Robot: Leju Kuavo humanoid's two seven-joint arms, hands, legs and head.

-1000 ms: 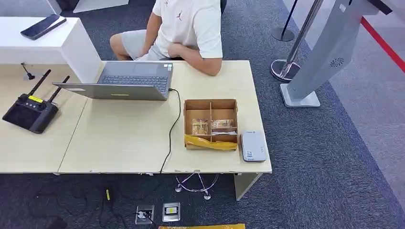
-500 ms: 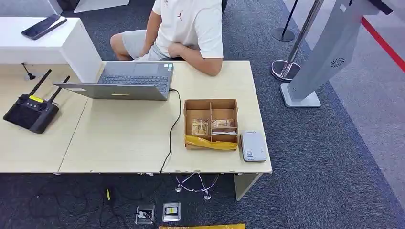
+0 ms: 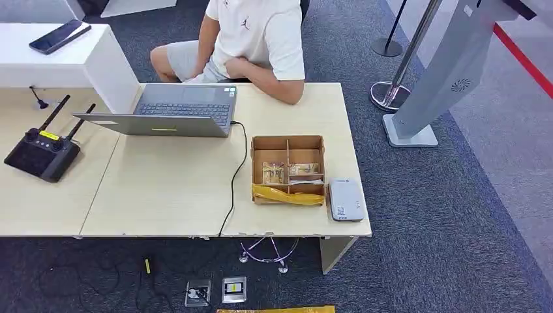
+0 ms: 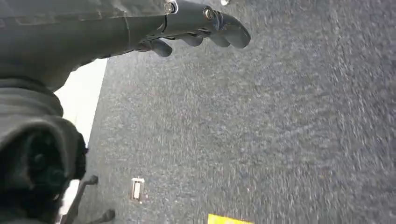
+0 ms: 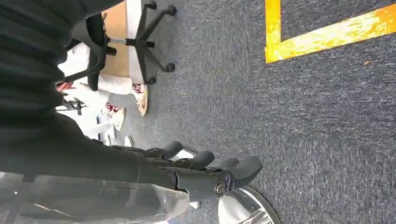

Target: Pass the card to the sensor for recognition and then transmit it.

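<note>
The left hand (image 4: pixel 196 28) extends from the grey ribbed cover, its dark fingers (image 4: pixel 231 32) held apart and lightly curled, with nothing in them. The hand hangs above dark grey short-pile carpet (image 4: pixel 261 130). A small rectangular silver floor socket plate (image 4: pixel 137 189) is set into the carpet. Near it, a strip of yellow floor marking (image 4: pixel 229 219) meets the picture edge. A pale cream panel (image 4: pixel 86 102) borders the carpet beside the ribbed cover. Two dark chair-base legs (image 4: pixel 86 196) with castors stand close to the socket plate.
</note>
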